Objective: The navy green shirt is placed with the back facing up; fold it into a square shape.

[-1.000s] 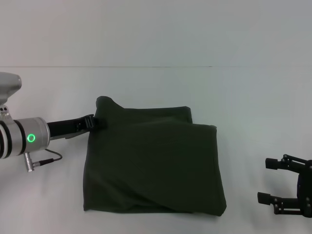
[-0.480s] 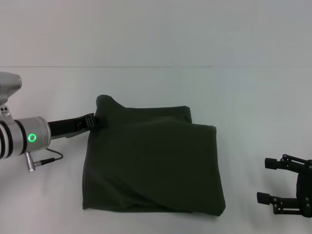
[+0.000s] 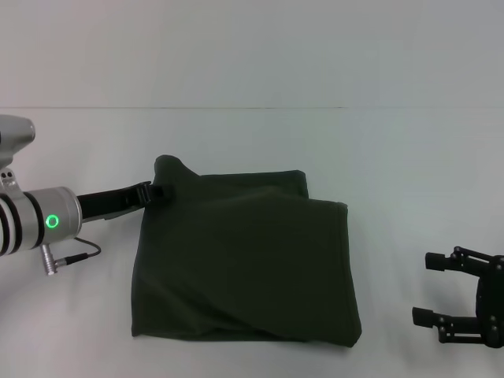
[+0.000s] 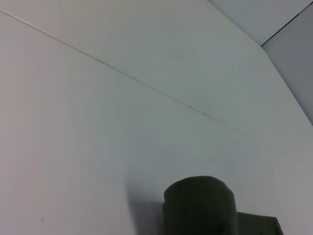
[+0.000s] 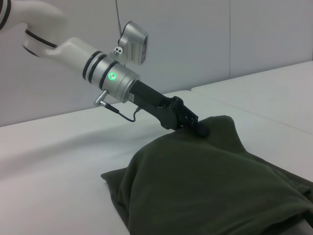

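Observation:
The navy green shirt (image 3: 244,260) lies folded into a rough rectangle in the middle of the white table, plain side up. Its far left corner stands up in a small hump. My left gripper (image 3: 157,194) reaches in from the left and is starting to open on the cloth just below that hump. The right wrist view shows the same grip, with the left gripper (image 5: 198,128) at the raised edge of the shirt (image 5: 210,186). In the left wrist view only the hump and a bit of the far edge of the shirt (image 4: 200,205) appear. My right gripper (image 3: 425,289) hovers open above the table, well clear of the shirt's right edge.
The white table (image 3: 252,134) stretches around the shirt on all sides, with a thin seam line running across it at the back. A grey cable (image 3: 75,256) hangs from the left wrist beside the shirt's left edge.
The left gripper has opened slightly with the corner in it. The shirt's near edge has crept a little away from the front and to the left. The right gripper has barely shifted.

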`<action>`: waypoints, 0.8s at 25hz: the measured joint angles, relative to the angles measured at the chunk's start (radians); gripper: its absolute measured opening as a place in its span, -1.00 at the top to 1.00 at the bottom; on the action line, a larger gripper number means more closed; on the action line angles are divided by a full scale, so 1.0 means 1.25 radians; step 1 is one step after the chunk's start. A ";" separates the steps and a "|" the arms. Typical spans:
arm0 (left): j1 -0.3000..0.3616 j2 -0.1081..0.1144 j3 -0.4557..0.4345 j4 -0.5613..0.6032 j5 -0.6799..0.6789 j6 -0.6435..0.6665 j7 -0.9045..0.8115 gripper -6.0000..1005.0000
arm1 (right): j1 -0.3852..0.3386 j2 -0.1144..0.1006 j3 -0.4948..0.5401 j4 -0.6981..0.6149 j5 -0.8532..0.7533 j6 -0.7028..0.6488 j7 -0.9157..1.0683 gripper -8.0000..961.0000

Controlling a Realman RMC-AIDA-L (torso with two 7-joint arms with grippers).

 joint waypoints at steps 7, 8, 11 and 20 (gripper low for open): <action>0.007 -0.009 0.000 0.035 0.000 0.015 0.040 0.24 | 0.007 0.002 0.001 0.003 0.001 0.003 0.000 -0.92; 0.010 -0.009 0.000 0.043 0.000 0.021 0.047 0.19 | 0.008 0.003 0.001 0.002 0.001 0.003 0.000 -0.92; 0.022 -0.010 0.000 0.066 -0.008 0.046 0.077 0.06 | 0.009 0.006 0.004 0.000 0.004 0.003 -0.001 -0.92; 0.087 0.012 -0.020 0.174 -0.067 0.307 0.311 -0.44 | 0.044 0.021 0.009 -0.001 0.011 0.014 -0.010 -0.92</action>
